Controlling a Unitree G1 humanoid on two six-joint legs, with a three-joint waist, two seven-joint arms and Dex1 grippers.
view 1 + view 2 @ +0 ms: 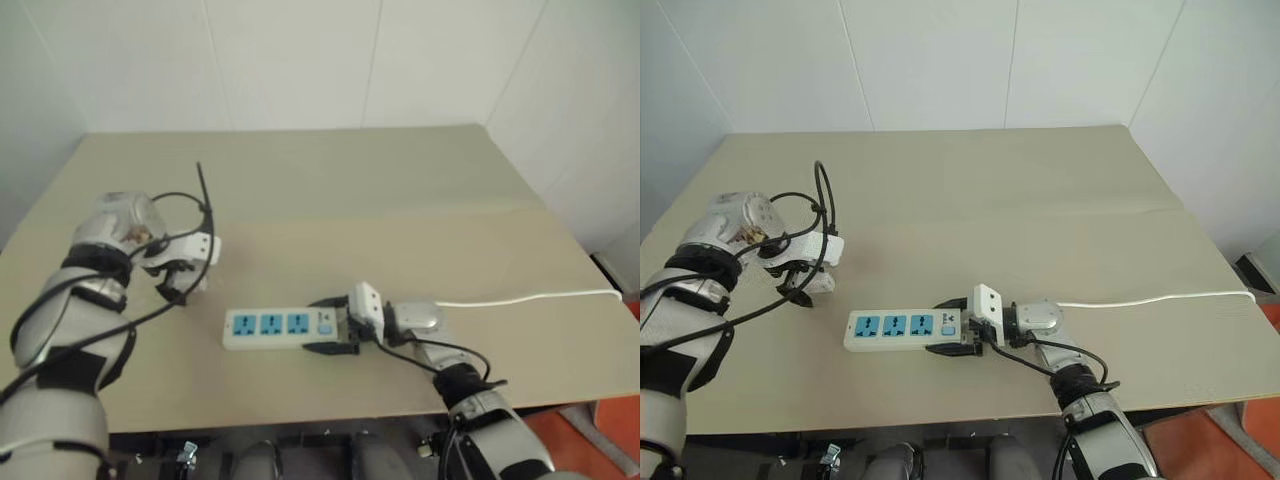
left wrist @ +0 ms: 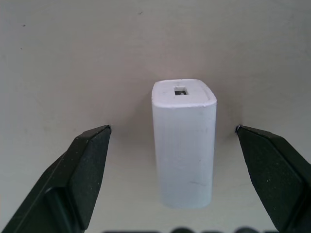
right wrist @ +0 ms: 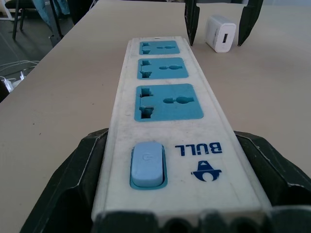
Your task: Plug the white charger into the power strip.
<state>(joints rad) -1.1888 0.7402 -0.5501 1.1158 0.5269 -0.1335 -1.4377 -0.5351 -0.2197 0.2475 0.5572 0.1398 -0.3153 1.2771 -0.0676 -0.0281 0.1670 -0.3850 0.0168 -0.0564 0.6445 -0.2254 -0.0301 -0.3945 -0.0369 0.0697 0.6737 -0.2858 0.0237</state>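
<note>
The strip lies on the table toward the near edge, its three blue sockets facing up and its cord trailing off to the right. The right gripper is clamped across the strip's switch end, a black finger on each long side, pinning it in place. To the left of the strip and apart from it, the charger lies on the table between the fingers of the left gripper, which points down over it with jaws wide apart and touching nothing.

The step in hand looks like the pickup of the charger. Next the left gripper should probably sink a little, close on the charger's sides, lift it, and turn its prongs toward a socket while the right keeps the strip steady
</note>
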